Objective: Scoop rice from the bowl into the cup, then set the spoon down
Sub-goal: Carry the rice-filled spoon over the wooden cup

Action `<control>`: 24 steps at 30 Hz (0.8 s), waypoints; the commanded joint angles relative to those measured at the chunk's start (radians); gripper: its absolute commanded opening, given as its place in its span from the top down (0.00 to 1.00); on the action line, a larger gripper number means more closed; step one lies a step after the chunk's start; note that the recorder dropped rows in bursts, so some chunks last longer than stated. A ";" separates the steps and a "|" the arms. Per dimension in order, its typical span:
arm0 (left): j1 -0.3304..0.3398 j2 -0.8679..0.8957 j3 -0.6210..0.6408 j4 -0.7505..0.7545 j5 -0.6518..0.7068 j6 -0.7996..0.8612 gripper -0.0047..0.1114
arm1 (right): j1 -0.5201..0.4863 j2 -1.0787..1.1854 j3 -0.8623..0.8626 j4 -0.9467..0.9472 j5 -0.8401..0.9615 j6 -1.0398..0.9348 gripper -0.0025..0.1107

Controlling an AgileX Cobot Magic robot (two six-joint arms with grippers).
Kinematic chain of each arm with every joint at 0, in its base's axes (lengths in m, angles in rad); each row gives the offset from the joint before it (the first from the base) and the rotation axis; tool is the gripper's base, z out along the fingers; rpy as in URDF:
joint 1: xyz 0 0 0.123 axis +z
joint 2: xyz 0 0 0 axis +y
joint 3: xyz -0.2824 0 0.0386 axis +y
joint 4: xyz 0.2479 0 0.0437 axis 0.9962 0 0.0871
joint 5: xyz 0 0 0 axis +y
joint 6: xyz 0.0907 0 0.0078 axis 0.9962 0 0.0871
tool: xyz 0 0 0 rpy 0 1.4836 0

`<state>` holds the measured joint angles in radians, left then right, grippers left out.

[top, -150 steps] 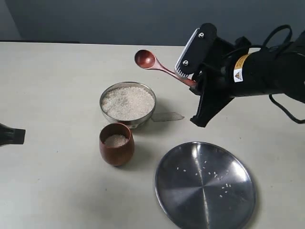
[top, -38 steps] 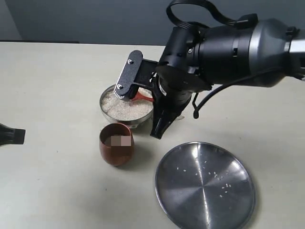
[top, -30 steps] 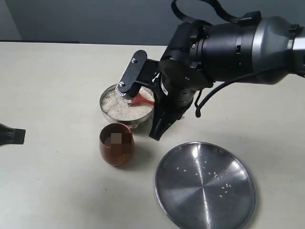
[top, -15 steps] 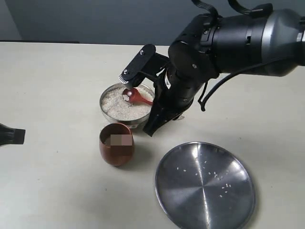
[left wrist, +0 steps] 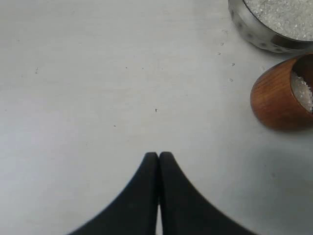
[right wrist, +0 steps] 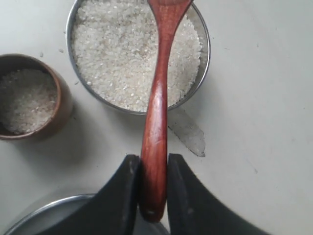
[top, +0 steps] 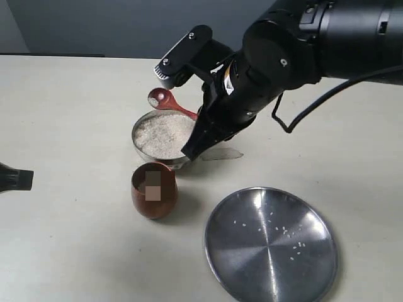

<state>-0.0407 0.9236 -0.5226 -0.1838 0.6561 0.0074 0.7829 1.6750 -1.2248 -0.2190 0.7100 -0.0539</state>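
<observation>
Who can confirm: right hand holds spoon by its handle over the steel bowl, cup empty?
One error: the cup is not empty; the right wrist view shows rice in it. The right hand does hold the spoon by its handle over the steel bowl.

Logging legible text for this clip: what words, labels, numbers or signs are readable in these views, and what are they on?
No text can be read in any view.
The yellow sticker on the right arm: too small to read.
The bowl, cup, spoon and plate: no markings visible.
</observation>
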 commanded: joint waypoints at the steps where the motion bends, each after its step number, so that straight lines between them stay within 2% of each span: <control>1: -0.002 -0.007 0.004 0.005 -0.004 0.000 0.96 | -0.004 -0.030 0.003 0.011 0.025 -0.005 0.98; 13: -0.002 -0.007 0.004 0.005 -0.004 0.000 0.96 | -0.004 -0.065 0.003 0.164 0.091 -0.143 0.98; 24: -0.002 -0.007 0.004 0.005 -0.004 0.000 0.96 | -0.004 -0.102 0.003 0.208 0.201 -0.274 0.98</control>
<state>-0.0407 0.9236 -0.5226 -0.1838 0.6561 0.0074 0.7829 1.5984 -1.2248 -0.0195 0.8879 -0.2921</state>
